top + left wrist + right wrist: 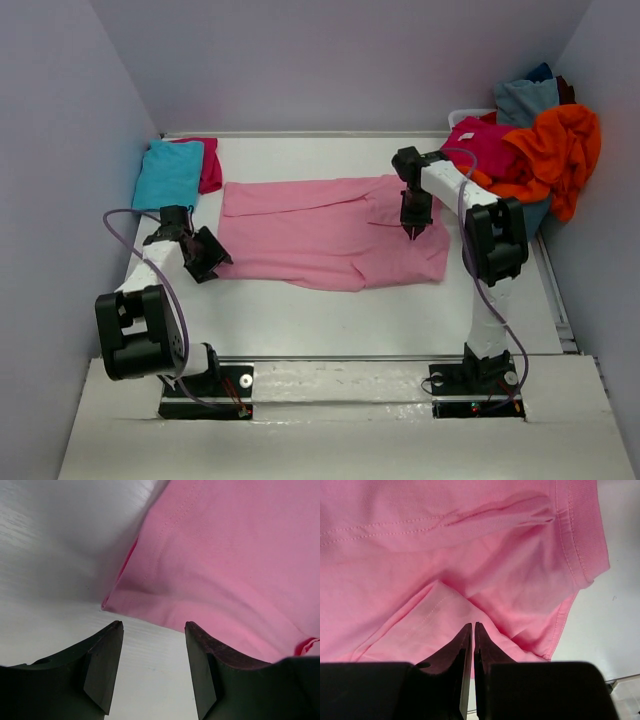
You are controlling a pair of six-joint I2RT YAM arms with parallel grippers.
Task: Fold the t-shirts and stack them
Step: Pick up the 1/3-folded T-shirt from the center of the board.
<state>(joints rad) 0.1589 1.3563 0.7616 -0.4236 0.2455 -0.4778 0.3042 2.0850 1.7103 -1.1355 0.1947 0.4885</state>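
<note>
A light pink t-shirt [320, 235] lies spread across the middle of the table, partly folded, with a flap near its right end. My right gripper [414, 233] points down onto that right end. In the right wrist view its fingertips [472, 625] are shut, empty, above the pink cloth [470, 540]. My left gripper [212, 256] sits low at the shirt's near left corner. In the left wrist view it [152, 625] is open over bare table, with the pink hem [225, 555] just beyond the tips and untouched.
A folded turquoise t-shirt [168, 172] lies on a magenta one [210, 165] at the back left. At the back right, orange [560, 145], magenta [485, 145] and grey-blue [525, 100] shirts are heaped over a white bin [465, 113]. Walls close in the sides.
</note>
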